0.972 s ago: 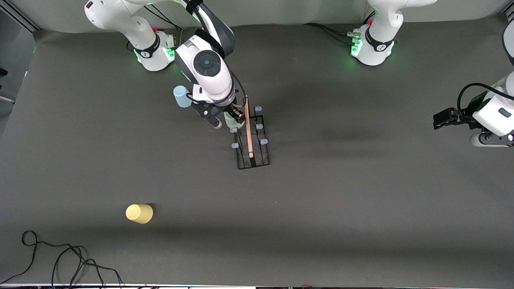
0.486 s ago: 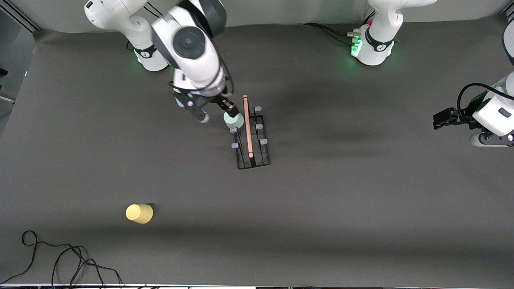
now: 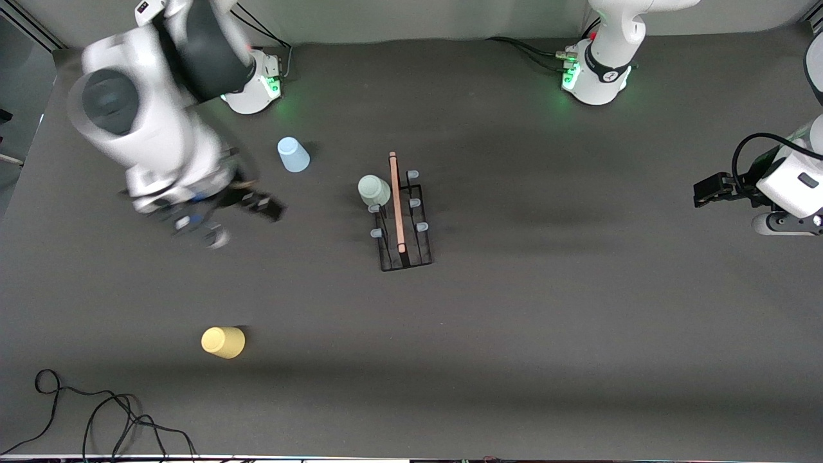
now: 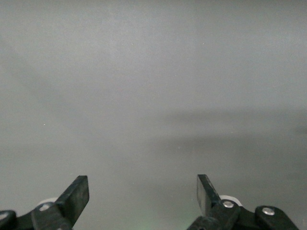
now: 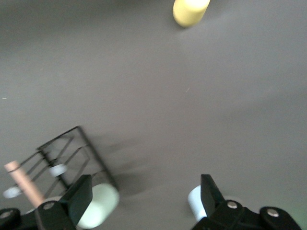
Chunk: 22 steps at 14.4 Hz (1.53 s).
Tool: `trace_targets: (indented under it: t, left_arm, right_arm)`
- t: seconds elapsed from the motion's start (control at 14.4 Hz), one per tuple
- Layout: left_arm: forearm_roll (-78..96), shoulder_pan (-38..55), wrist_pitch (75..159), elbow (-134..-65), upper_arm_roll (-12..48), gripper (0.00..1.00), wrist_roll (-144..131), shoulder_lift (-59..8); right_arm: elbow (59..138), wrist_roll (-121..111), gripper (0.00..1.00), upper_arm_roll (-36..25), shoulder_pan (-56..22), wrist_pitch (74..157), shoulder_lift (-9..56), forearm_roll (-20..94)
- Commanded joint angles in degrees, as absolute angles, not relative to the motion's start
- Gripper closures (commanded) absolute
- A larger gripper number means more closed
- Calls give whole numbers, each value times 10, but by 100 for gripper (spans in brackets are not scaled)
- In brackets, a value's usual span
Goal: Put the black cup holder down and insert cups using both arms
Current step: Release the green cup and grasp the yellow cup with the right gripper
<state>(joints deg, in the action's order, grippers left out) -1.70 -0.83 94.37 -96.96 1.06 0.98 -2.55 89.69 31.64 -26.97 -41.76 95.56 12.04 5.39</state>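
The right arm (image 3: 151,116) filled the upper left of the front view, its right gripper (image 3: 231,218) hanging over bare table, fingers spread wide and empty. The left arm (image 3: 787,183) waited at the right edge (left gripper (image 4: 143,199) likewise open).

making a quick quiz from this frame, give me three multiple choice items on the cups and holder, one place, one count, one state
1. Where is the pale green cup?
A. on a peg of the black cup holder
B. lying beside the yellow cup
C. in the right hand

2. How many cups stand off the holder?
A. none
B. two
C. three

3. How are the left hand fingers?
A. shut on a cup
B. shut on nothing
C. open, holding nothing

Answers: 1 A, it sits on the holder; 2 B, the yellow cup and the light blue cup rest on the table; 3 C, a clear gap shows between them.
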Motion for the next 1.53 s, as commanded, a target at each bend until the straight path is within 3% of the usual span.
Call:
trace_targets:
  t: [0.0, 0.21, 0.42, 0.83, 1.04, 1.46]
  left_arm:
    - [-17, -5, 934, -962, 9, 0, 18, -26]
    - [-17, -5, 933, -962, 9, 0, 18, -26]
    - [-17, -5, 933, -962, 8, 0, 18, -26]
    - [-16, -5, 934, -962, 8, 0, 18, -26]
    - [-17, -5, 934, -962, 9, 0, 18, -26]
    - [-16, -5, 933, -962, 9, 0, 18, -26]
  right_arm:
    - [832, 117, 0, -285, -355, 955, 179, 54]
    - [789, -48, 0, -283, -284, 985, 231, 56]
    - [792, -119, 0, -283, -266, 1100, 280, 82]
    - [790, -188, 0, -279, -236, 1193, 413, 227]
    - [789, -202, 0, -271, -227, 1259, 463, 248]
    - [788, -202, 2, -267, -221, 1275, 507, 293]
